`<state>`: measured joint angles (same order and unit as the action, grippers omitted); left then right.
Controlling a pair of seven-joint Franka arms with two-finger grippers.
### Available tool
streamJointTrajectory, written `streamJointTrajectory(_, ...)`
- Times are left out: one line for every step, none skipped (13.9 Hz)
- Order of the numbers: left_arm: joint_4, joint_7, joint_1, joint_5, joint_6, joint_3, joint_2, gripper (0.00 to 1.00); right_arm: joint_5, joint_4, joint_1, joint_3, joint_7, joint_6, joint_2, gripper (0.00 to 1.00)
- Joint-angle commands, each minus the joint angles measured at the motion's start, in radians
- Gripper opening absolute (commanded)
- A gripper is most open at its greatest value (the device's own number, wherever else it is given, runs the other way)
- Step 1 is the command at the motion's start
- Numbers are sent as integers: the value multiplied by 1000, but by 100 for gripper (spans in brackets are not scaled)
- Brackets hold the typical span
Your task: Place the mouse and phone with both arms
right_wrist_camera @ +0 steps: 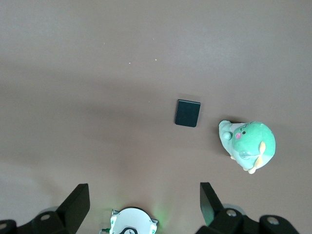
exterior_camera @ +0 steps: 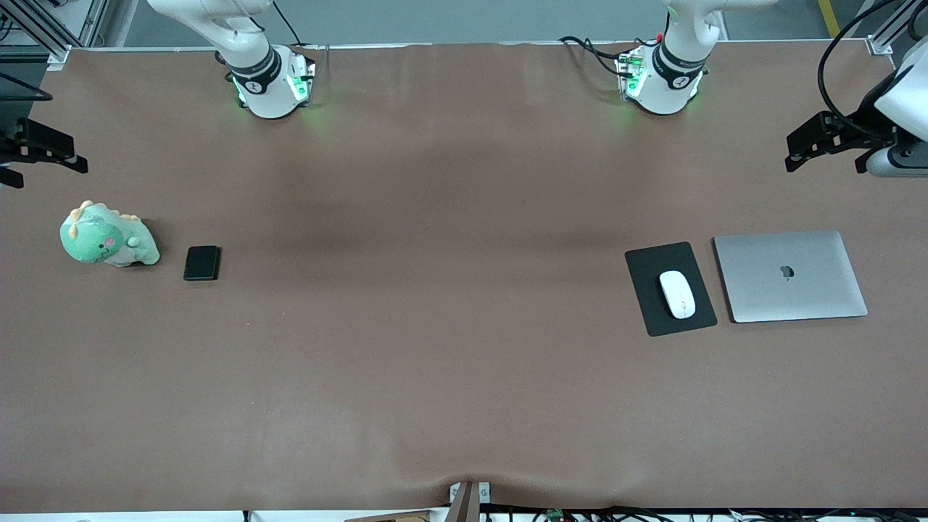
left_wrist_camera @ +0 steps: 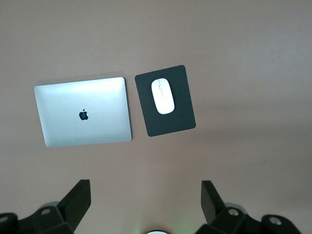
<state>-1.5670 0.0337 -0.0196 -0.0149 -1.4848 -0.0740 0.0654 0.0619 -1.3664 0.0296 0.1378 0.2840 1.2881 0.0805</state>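
Observation:
The white mouse [exterior_camera: 677,294] lies on a black pad [exterior_camera: 652,268] toward the left arm's end of the table. The small black phone [exterior_camera: 201,262] lies flat on the brown table toward the right arm's end. My left gripper [exterior_camera: 812,145] hangs high at that end's edge, open and empty. Its wrist view looks down on the mouse [left_wrist_camera: 163,96] and pad [left_wrist_camera: 183,112], well clear of the left gripper [left_wrist_camera: 145,195]. My right gripper [exterior_camera: 43,156] hangs high at its own end, open and empty. Its wrist view shows the phone [right_wrist_camera: 187,113] far below the right gripper [right_wrist_camera: 144,195].
A closed silver laptop [exterior_camera: 790,275] lies beside the pad, toward the left arm's end; it also shows as the laptop [left_wrist_camera: 83,112]. A green dinosaur plush [exterior_camera: 105,235] stands beside the phone, seen too as the plush [right_wrist_camera: 248,144]. The right arm's base [right_wrist_camera: 131,222] shows below its wrist.

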Motion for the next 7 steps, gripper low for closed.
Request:
streamJointTrajectory(-31, 5, 9, 23, -22, 3, 31, 100, -8, -147, 13, 3, -25, 72, -114, 100)
streamJointTrajectory(-22, 3, 10, 26, -22, 5, 25, 100, -8, -214, 12, 2, -25, 121, -161, 100)
streamJointTrajectory(-15, 2, 10, 26, -22, 6, 22, 100, -10, -264, 10, 2, -23, 158, -192, 100)
streamJointTrajectory(-15, 2, 10, 24, -22, 8, 21, 100, -10, -275, 9, 3, -23, 165, -199, 100)
streamJointTrajectory(-13, 2, 12, 24, -22, 8, 20, 100, -20, -272, 9, 2, -23, 168, -197, 100)
streamJointTrajectory(-5, -1, 12, 21, -22, 8, 16, 100, -37, -264, 9, 0, -19, 169, -191, 100)
streamJointTrajectory(5, -3, 18, 23, -22, 8, 8, 100, -66, -248, 6, -12, -19, 168, -188, 100)
